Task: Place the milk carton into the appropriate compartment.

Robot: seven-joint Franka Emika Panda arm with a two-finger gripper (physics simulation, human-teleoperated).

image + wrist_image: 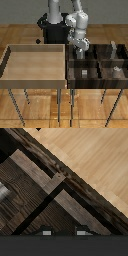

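on the exterior view's right stands a dark wooden bin split by dividers into four compartments, and on that view's left a light wooden tray with raised walls, both raised on thin legs above a plank floor. the light tray holds nothing visible. in the dark bin, the near compartment toward the exterior view's left holds a small grey cube; the near compartment toward its right holds the milk carton, a small pale box that looks upright, though its peaked top is too blurred to be sure of. the far compartment toward the right holds a taller, thin pale-grey object. the robot arm reaches down so that the fingers hang over the far compartment toward the left, well apart from the carton.

in the wrist view the dark dividers cross at a junction, with pale floor beyond the bin's rim. a grey object is cut off at the frame edge and cannot be identified. only the tips of the fingers show, set apart with nothing between them, so they look released.
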